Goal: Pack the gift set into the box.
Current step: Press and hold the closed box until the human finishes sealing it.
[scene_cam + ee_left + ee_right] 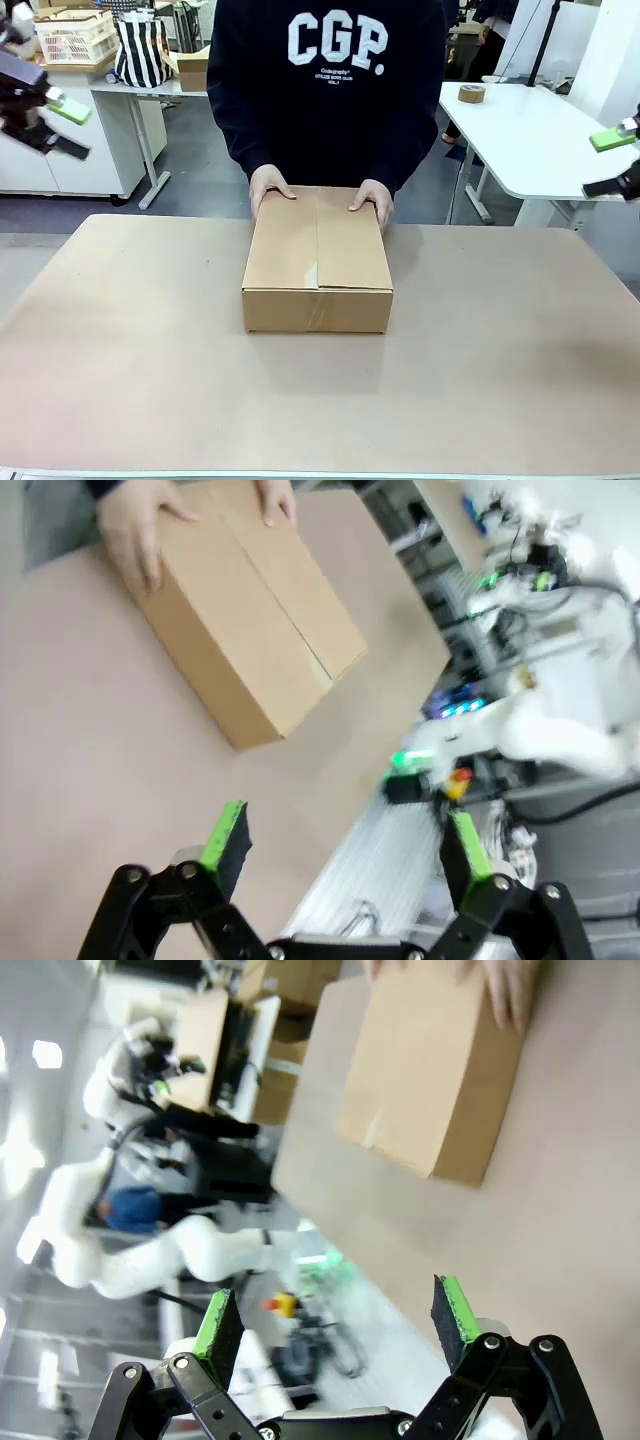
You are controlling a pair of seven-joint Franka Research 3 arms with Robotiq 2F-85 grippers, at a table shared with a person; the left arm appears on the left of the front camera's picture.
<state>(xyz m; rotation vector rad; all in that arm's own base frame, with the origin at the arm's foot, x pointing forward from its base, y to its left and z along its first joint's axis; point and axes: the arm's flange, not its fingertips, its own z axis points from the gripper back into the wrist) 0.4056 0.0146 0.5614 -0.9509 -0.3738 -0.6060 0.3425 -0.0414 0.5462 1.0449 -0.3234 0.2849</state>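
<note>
The box (317, 262), flaps shut, is set against the far edge of the table (120, 380), midway between its left and right edges, long axis apparently near-to-far, and is flanked about equally by the left gripper (82, 132) and right gripper (590, 165), both raised, jaws apart.

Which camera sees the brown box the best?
The front view: the box sits whole and sharp mid-table, flaps shut, a person's hands on its far edge. The left wrist view shows it tilted and slightly blurred; the right wrist view cuts off its far end.
</note>
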